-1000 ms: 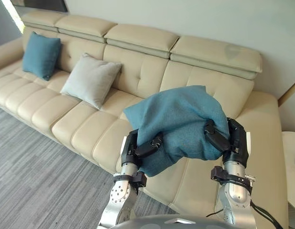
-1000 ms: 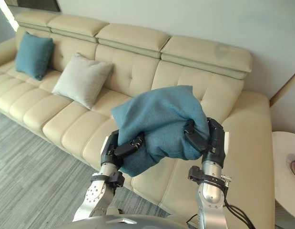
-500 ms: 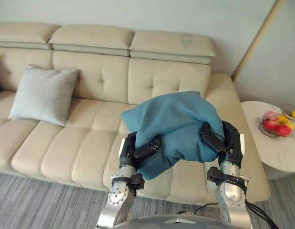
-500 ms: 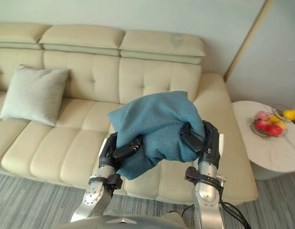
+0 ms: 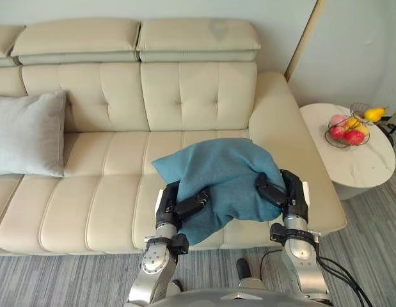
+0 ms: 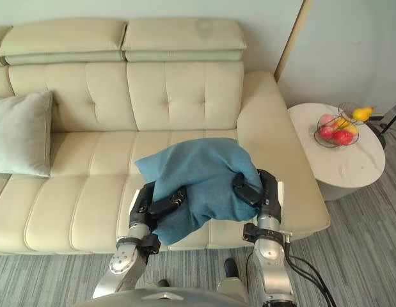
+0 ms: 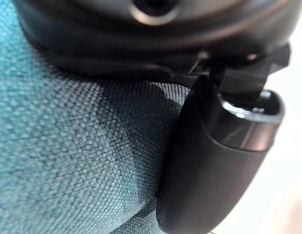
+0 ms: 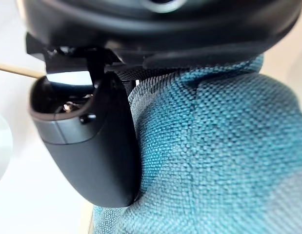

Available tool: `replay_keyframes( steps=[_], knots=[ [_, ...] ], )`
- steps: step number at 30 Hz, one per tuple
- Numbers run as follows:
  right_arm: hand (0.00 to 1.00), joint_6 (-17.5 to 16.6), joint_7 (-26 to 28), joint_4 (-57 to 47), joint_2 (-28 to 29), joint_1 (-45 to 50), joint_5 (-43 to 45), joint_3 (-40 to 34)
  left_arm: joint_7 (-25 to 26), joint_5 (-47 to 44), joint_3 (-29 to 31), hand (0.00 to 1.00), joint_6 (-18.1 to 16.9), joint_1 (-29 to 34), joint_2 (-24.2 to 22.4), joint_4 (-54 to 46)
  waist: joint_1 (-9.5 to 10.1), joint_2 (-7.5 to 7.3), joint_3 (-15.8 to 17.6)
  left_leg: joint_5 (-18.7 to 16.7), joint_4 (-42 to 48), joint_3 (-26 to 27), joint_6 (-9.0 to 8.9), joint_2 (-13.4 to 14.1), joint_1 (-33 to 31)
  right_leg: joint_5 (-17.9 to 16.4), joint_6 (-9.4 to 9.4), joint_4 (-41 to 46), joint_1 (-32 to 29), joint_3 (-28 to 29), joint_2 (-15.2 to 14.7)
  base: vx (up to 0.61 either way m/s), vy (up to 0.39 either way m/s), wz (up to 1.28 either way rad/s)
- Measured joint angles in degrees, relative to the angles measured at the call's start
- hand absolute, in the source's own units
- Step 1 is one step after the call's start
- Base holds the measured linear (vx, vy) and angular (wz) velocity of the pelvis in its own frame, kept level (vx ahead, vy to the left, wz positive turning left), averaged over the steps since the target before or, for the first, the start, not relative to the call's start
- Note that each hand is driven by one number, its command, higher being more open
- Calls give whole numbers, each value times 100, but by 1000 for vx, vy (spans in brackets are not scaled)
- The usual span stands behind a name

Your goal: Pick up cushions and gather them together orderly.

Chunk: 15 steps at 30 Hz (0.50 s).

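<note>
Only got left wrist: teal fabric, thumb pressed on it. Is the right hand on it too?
Observer: Yes. The right hand is curled on the teal cushion, opposite the left hand.
Operator: Where's it held?
Observer: In front of the sofa, by the seat next to the right armrest.
Operator: Any other cushion?
Observer: A grey cushion leans on the sofa back, far to the left.

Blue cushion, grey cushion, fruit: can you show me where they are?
blue cushion [image 5: 223, 173]: left eye view, middle of its top side.
grey cushion [image 5: 28, 134]: left eye view, middle of its front.
fruit [image 5: 354, 136]: left eye view, on a red piece.
</note>
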Motion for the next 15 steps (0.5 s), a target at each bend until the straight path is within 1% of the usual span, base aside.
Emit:
replay_keyframes(
  steps=[1,3,6,8,9,10,11,13,14,15],
  knots=[
    [0,2,-46,-1,6,-106,-16,3,47,18,15,0,0,-125,5,0,13,0,43,-1,56,9,1,13,-101,25,-17,1,-82,-34,-1,-105,23,-6],
    [0,39,-264,-50,38,-554,-58,38,255,101,112,0,1,-671,7,1,38,17,146,-8,342,22,5,99,-568,120,-35,0,-427,-174,15,-123,23,-4],
    [0,117,-513,-148,50,-919,-67,51,491,153,118,0,1,-1207,9,1,76,58,195,-13,557,-8,-1,185,-927,204,-32,11,-694,-227,61,-70,2,0],
    [0,188,-831,-154,29,-1433,-173,50,762,217,118,0,0,-1920,14,100,130,98,257,-8,729,-36,-7,263,-1235,285,-55,31,-933,-238,115,-58,-6,0],
    [0,216,-1023,-151,-23,-1781,-185,44,919,231,121,0,-1,-2450,22,294,152,132,301,8,785,-64,-16,281,-1384,315,-41,43,-1048,-260,121,-53,-11,5],
    [0,241,-1224,-140,-102,-2225,-222,34,1086,268,116,0,-2,-3064,139,520,153,146,433,63,785,-83,-22,284,-1471,365,-48,54,-1125,-273,112,-56,-13,10],
    [0,242,-1323,-138,-150,-2494,-225,25,1148,269,115,0,-3,-3411,255,622,145,153,514,103,774,-101,-17,281,-1532,393,-61,51,-1183,-287,106,-65,-18,14],
    [0,241,-1684,47,-265,-3425,-290,-69,1376,280,93,0,-11,-4593,591,1022,104,123,682,296,680,-193,-19,215,-1783,507,-81,8,-1401,-369,79,-69,-27,24],
    [0,241,-1756,186,-297,-3681,-291,-80,1419,292,93,0,-16,-4864,657,1152,87,119,711,342,654,-218,-22,209,-1837,533,-93,-7,-1446,-392,78,-59,-40,22],
    [0,240,-1876,449,-354,-4074,-308,-94,1499,323,92,100,-26,-5267,750,1368,71,97,771,414,591,-235,-37,192,-1887,572,-103,-32,-1505,-401,73,-53,-45,19]
  ],
)
